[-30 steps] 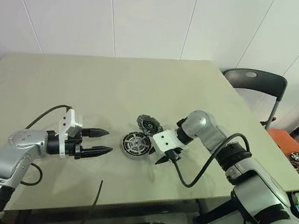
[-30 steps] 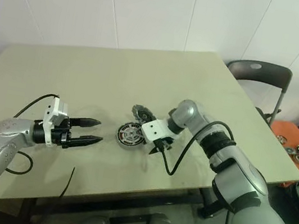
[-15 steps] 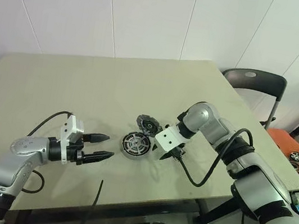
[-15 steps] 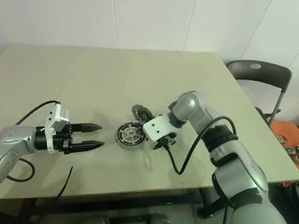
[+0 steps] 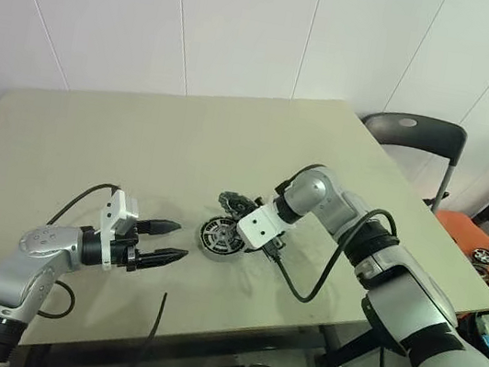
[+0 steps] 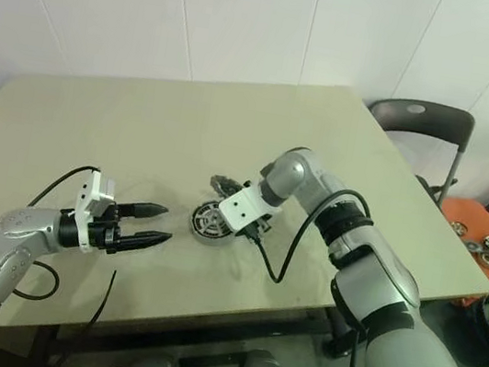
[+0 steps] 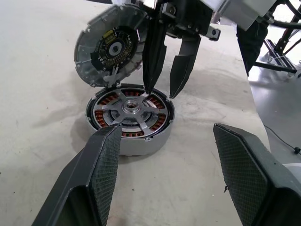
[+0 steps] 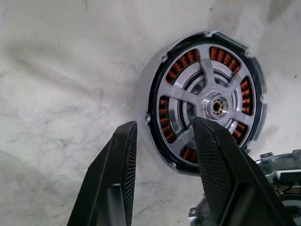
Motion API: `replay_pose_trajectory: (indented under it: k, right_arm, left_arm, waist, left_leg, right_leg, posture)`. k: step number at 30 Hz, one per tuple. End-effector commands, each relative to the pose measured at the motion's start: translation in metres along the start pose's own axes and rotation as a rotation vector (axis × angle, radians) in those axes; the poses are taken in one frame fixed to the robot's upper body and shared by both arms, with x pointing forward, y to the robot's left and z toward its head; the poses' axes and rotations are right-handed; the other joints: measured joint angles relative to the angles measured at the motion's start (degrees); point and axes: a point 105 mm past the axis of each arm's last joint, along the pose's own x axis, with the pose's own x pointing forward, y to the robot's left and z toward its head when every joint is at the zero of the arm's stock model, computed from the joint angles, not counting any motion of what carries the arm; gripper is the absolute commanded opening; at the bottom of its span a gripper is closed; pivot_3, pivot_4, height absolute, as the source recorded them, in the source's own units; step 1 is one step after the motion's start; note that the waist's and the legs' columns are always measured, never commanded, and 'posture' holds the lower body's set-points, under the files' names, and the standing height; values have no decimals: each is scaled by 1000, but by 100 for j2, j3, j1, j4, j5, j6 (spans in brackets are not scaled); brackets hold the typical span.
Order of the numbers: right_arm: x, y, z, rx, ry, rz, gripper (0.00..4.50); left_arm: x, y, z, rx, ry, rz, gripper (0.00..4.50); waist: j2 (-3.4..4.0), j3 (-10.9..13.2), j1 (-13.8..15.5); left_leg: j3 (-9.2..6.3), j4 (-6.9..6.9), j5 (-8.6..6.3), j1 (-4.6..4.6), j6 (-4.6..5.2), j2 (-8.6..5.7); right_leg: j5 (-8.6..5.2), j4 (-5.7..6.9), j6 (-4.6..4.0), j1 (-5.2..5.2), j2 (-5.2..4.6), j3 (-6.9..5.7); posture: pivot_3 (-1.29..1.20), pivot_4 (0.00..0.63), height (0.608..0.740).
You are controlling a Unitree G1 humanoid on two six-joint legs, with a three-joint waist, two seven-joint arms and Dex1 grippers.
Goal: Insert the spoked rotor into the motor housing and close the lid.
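In the left eye view, the housing is seen lying flat on the counter, well back from its front edge. The lid is seen just behind it, partly hidden by the right arm. The right tool is pointed down at the housing's right side. The left tool is held level, to the left of the housing and apart from it, its fingers parted and empty.

In the left wrist view, the rotor is seen seated inside the housing, with coppery windings showing between its spokes. The lid is tilted up on edge, touching the housing's far rim. The right tool's two fingers are parted, with their tips over the rim.

In the right wrist view, one finger is shown over the rotor and the other outside the housing wall; nothing is seen to be gripped.
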Motion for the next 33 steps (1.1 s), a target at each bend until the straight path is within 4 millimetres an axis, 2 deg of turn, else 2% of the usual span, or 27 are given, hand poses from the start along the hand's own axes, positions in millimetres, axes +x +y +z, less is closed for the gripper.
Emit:
replay_pose_trajectory:
  k: [1,6,9,13,18,25,33]
  right_arm:
    - [1,-5,2,-24,5,-6,1947]
    - [4,-3,3,-61,9,2,1947]
    - [5,-4,6,-82,1,-1,1385]
    - [7,-2,6,-88,5,12,105]
    - [12,-3,6,-85,11,-3,85]
    - [8,-5,-1,-58,46,-14,85]
    - [-17,20,-26,298,99,161,85]
  left_arm:
    - [3,-3,10,39,-19,-11,3317]
    - [2,-3,9,37,-19,-7,3317]
    - [3,-3,10,38,-21,-4,3317]
    - [3,-2,10,40,-21,-2,3317]
    - [4,-2,10,42,-24,-2,3317]
    - [5,-1,10,43,-25,-2,3317]
    - [9,-1,10,44,-30,-13,3317]
  waist:
    - [1,1,-5]
    - [1,1,-6]
    - [1,1,-4]
    - [1,1,-8]
    - [0,1,-12]
    - [1,1,-15]
    - [3,2,103]
  left_leg:
    - [0,-1,0,14,0,1]
    - [0,1,0,33,0,3]
    - [0,1,0,33,0,3]
    - [-1,0,0,28,0,3]
    - [-2,0,0,29,0,5]
    - [-2,0,0,41,0,6]
    - [-3,3,0,46,0,2]
  right_leg:
    - [-2,-1,-1,14,1,0]
    - [-16,-1,18,37,5,-1]
    - [-15,-1,17,36,5,-1]
    - [-3,-3,-2,31,4,0]
    - [-3,-2,-2,32,6,-1]
    - [-12,0,11,40,9,0]
    - [-14,-8,11,53,0,-4]
  posture:
    - [0,0,740]
    - [0,0,740]
    - [0,0,740]
    - [0,0,740]
    - [0,0,740]
    - [0,0,740]
    - [0,0,740]
